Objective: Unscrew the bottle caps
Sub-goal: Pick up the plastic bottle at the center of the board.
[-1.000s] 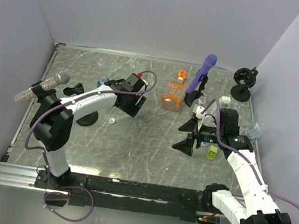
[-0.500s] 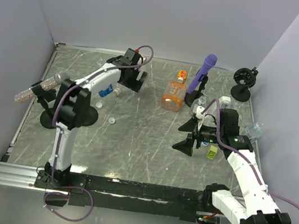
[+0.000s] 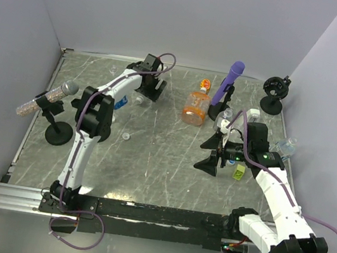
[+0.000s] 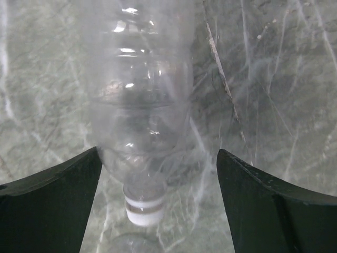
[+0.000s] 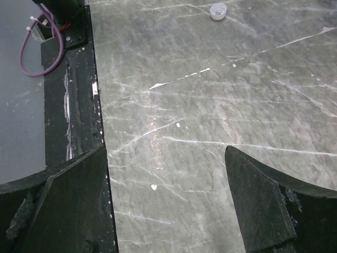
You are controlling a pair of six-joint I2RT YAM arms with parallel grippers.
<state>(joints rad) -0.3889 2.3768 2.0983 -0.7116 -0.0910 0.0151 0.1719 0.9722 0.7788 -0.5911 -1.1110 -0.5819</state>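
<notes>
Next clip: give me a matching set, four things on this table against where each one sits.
Things:
1 clear bottle
2 orange bottle
3 block
4 loose cap

Places:
A beside the right tool
B between the fingers of the open left tool
C alone on the table, off any bottle
D next to the purple stick

Pairs: 1-B, 2-D, 3-A, 4-C

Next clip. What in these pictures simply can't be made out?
- Left wrist view: the clear bottle runs off the top edge, base unseen; its white end may be cap or neck ring.
- Top view: the left hand covers most of that bottle.
- Top view: the blue-label bottle sits mostly behind the left arm, cap hidden.
- Top view: the far-right bottle is too small to tell if capped.
</notes>
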